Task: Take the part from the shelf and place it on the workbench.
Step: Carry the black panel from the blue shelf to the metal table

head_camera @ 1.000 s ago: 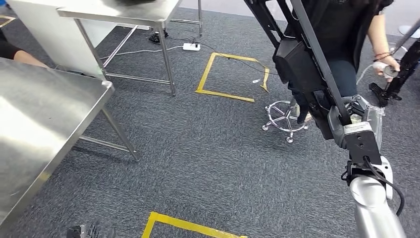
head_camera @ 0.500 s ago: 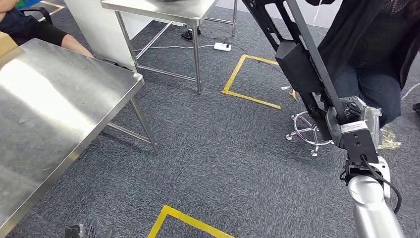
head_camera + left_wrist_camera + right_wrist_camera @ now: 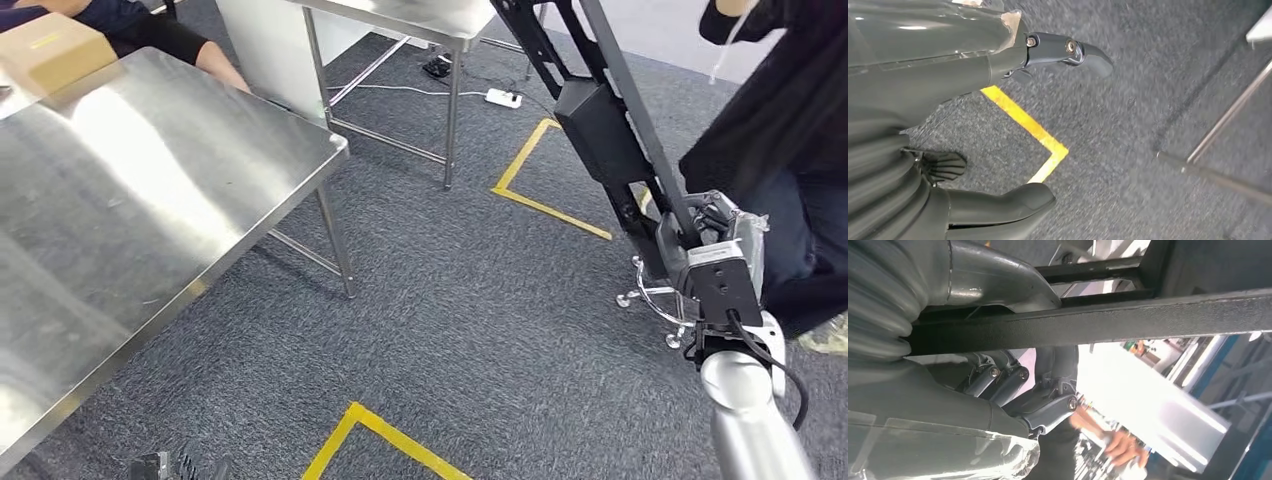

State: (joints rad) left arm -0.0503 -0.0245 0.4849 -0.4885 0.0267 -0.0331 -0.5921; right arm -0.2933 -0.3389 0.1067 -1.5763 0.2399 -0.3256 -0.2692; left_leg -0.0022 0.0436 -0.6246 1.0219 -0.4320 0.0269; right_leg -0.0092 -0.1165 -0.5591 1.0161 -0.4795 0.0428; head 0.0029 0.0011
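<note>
The part is a long black metal frame point(image 3: 600, 120) with slanted bars and a boxy block, rising from my right hand point(image 3: 715, 245) toward the top of the head view. My right hand grips it at its lower end. In the right wrist view the dark fingers point(image 3: 1048, 405) curl around a black bar point(image 3: 1148, 317) of the frame. The workbench point(image 3: 120, 200) is a bare steel table to the left, apart from the part. My left hand point(image 3: 170, 467) hangs low at the bottom edge. In the left wrist view, the left hand point(image 3: 923, 100) is over carpet with its fingers apart, holding nothing.
A cardboard box point(image 3: 50, 50) sits at the workbench's far corner, with a seated person point(image 3: 150, 30) behind it. A second steel table point(image 3: 420, 15) stands at the back. A person in black point(image 3: 790, 130) sits close on the right beside a chrome stool base point(image 3: 655, 295). Yellow tape point(image 3: 545, 200) marks the carpet.
The whole picture has shifted to the right as the camera turned left; the workbench now takes up more of the left side. My right hand still grips the part the same way.
</note>
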